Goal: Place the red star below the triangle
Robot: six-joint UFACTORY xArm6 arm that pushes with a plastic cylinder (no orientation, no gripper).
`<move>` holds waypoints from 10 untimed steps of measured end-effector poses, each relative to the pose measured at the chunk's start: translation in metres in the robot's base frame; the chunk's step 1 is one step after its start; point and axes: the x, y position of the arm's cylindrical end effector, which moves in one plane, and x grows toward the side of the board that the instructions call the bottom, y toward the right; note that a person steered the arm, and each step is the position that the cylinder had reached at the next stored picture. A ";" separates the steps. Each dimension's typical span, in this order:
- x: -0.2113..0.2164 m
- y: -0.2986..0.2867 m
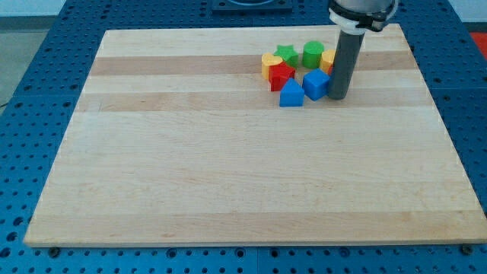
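Note:
The red star point(281, 75) lies in a tight cluster at the view's upper right of the wooden board point(228, 167). The blue triangle point(291, 93) sits just below and right of it, touching it. A blue cube point(316, 84) is right of the triangle. A yellow heart point(270, 62), a green star point(286, 54), a green cylinder point(313, 54) and a yellow block point(329, 60) line the cluster's top. My tip point(338, 97) rests on the board just right of the blue cube, close to or touching it. The rod hides part of the yellow block.
The board lies on a blue perforated table point(30, 91). The arm's body point(362, 14) hangs over the board's top right edge.

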 end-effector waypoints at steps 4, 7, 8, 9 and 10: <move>-0.019 -0.037; -0.050 -0.044; -0.052 -0.074; -0.052 -0.099; -0.055 -0.120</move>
